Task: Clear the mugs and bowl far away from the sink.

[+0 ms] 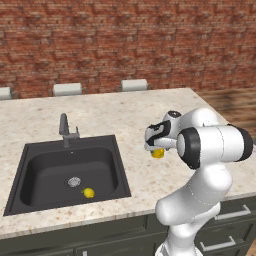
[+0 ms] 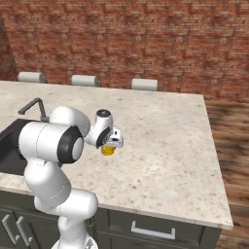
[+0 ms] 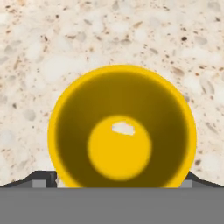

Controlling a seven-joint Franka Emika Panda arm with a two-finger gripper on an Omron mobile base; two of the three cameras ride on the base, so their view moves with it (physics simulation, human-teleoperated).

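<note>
A yellow mug (image 3: 121, 131) directly below the pincer (image 1: 156, 148) has its lower rim hidden by the grey gripper parts at the hand view's bottom edge. In both base views the pincer hides only its top; no handle can be made out.

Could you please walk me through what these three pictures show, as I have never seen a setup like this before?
It is a simulated kitchen with a white robot arm on a driving base. Two pictures come from cameras on the base, behind the arm to its left and right. The third looks down from the hand itself. The gripper hangs directly over a yellow mug standing on the speckled counter, its fingers open on either side; nothing is held yet. To the arm's left is the black sink with a small yellow lump inside.
</note>
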